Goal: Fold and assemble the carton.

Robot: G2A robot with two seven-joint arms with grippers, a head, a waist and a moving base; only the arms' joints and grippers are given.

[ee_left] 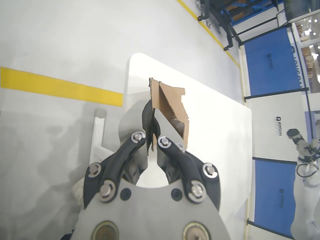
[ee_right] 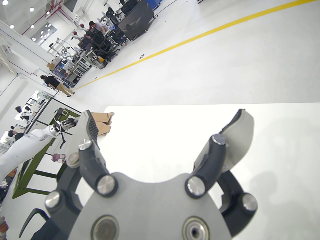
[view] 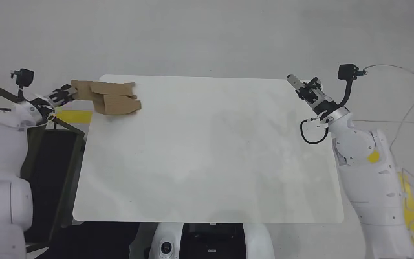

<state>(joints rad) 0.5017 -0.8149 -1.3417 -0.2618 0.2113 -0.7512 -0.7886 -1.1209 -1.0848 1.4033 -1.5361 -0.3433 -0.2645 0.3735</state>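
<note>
A brown cardboard carton [view: 111, 97], partly folded, hangs over the far left corner of the white table [view: 213, 155]. My left gripper [view: 65, 92] is shut on one flap of the carton [ee_left: 170, 103] just off the table's left edge, with its black fingers [ee_left: 150, 121] pinching the cardboard edge. My right gripper [view: 297, 85] stands open above the far right corner of the table, with nothing between its fingers [ee_right: 87, 126]. The carton [ee_right: 101, 123] shows across the table in the right wrist view.
A dark green frame stand [view: 55, 139] sits beside the table's left edge, below my left arm. A black cable [view: 309, 133] loops at my right wrist. Yellow floor lines [ee_left: 60, 88] run around the table.
</note>
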